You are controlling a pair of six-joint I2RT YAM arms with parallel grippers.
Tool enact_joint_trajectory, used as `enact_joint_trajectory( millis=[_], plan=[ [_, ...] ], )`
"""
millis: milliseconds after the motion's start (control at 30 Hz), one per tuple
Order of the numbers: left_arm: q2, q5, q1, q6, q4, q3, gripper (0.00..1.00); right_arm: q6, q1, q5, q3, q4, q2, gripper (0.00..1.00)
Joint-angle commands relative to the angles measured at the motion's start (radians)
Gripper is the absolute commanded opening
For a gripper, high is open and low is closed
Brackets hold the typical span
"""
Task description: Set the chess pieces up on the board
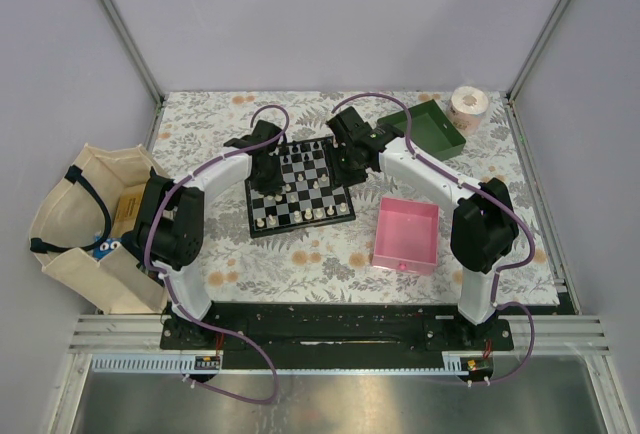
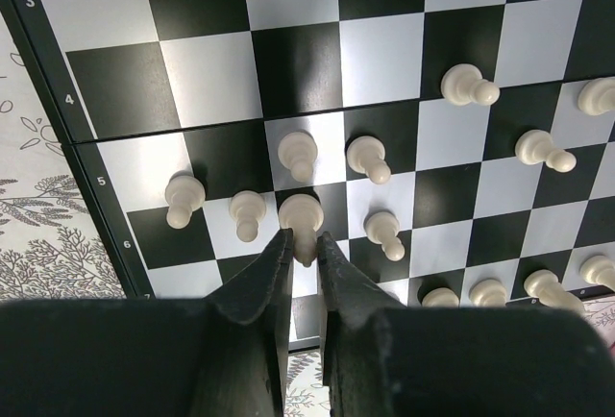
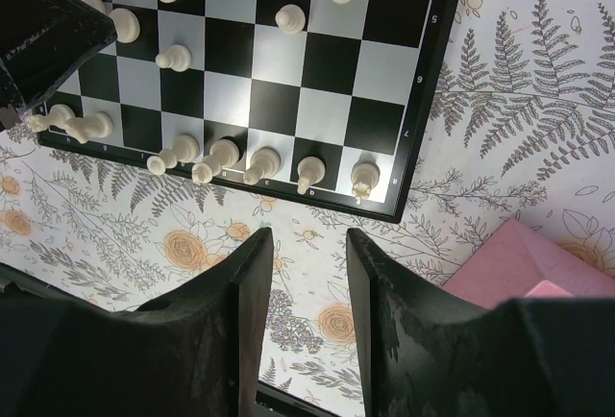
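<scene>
The board point(image 1: 300, 192) lies in the middle of the table. Cream-white pieces point(image 1: 305, 216) line its near edge, and dark pieces stand toward its far side, partly hidden by the arms. My left gripper point(image 1: 268, 161) hangs over the board's far left. In the left wrist view point(image 2: 304, 239) it is shut on the head of a cream pawn point(image 2: 302, 215) that stands among several other cream pawns point(image 2: 367, 157) on the board point(image 2: 298, 61). My right gripper point(image 1: 350, 154) is open and empty. In the right wrist view point(image 3: 306, 234) it is over the tablecloth beside the board's edge point(image 3: 413, 129), near a row of cream pieces point(image 3: 261, 162).
A pink tray point(image 1: 405, 234) sits right of the board; its corner shows in the right wrist view point(image 3: 538, 263). A green tray point(image 1: 425, 126) and a tape roll point(image 1: 468, 104) stand at the back right. A cloth bag point(image 1: 90, 224) hangs off the table's left edge.
</scene>
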State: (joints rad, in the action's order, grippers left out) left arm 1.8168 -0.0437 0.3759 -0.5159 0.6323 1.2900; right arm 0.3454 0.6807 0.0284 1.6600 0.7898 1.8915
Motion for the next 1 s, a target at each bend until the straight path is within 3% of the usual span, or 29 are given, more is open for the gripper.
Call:
enact_joint_trajectory(
  millis=[0, 967],
  plan=[
    [0.001, 0.004, 0.004, 0.008, -0.025, 0.029, 0.14, -0.009, 0.008, 0.002, 0.000, -0.011, -0.035, 0.45],
    [-0.209, 0.071, 0.066, -0.030, 0.024, -0.127, 0.09, -0.011, 0.010, -0.001, -0.006, -0.011, -0.031, 0.45]
  ],
)
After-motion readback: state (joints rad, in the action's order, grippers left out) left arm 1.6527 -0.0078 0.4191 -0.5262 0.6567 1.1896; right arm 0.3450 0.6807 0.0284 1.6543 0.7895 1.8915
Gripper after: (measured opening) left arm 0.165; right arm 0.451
